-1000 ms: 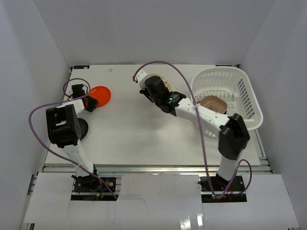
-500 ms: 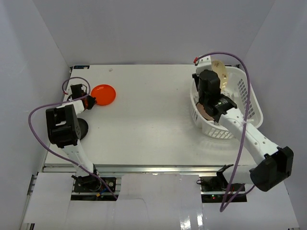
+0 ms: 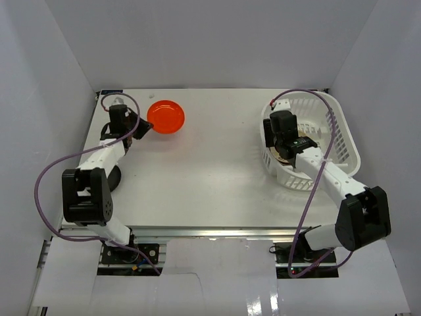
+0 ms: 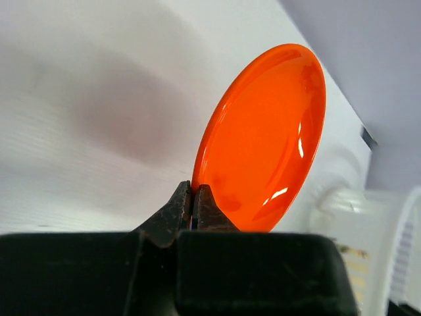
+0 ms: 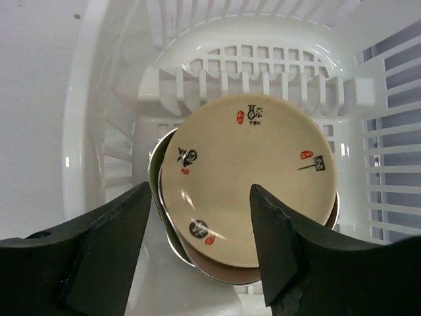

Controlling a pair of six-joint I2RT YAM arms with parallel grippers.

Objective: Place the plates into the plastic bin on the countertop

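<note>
**Orange plate gripped at the far left, cream plate lying in the basket**

On the left side of the flat white countertop (image 3: 210, 178), towards its far edge, the left gripper (image 3: 140, 126) has its two black fingers (image 4: 177, 207) pressed together on the rim of a glossy round orange plastic plate (image 3: 165, 116). The left wrist view shows the plate tilted up on its edge, with a soft shadow on the white surface beside it. Whether its far rim touches the top, I cannot tell.

Over on the right stands the large white plastic bin (image 3: 344, 131) with slotted sides, close to the right edge of the countertop. The right gripper (image 3: 284, 136) hangs over its near-left part, pointing down inside. From the right wrist camera its fingers (image 5: 115, 243) stand wide apart, holding nothing. Between them, on the bin's floor, lies a round cream plate (image 5: 253, 181) with small black and red markings, face up. It rests on top of other plates: a brown rim (image 5: 220, 275) shows under its near edge and a dark rim at its left.
</note>
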